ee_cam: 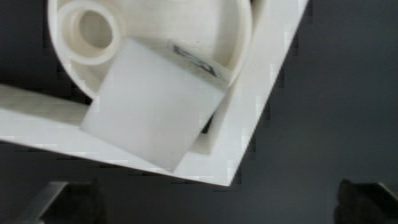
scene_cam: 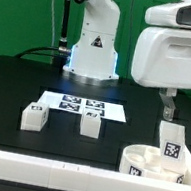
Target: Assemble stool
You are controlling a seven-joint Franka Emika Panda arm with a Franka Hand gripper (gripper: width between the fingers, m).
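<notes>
Jaws spread wide, touching nothing, upright leg [ee_cam: 157, 100] on seat [ee_cam: 71, 58] beneath.

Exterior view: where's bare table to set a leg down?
Free: table at the exterior view's left of the marker board; strip before the loose legs. Crowded: exterior view's right, seat with upright leg.

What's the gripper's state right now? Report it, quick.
Gripper: open, holding nothing. Its fingertips are spread wide and the white leg is not between them.
</notes>
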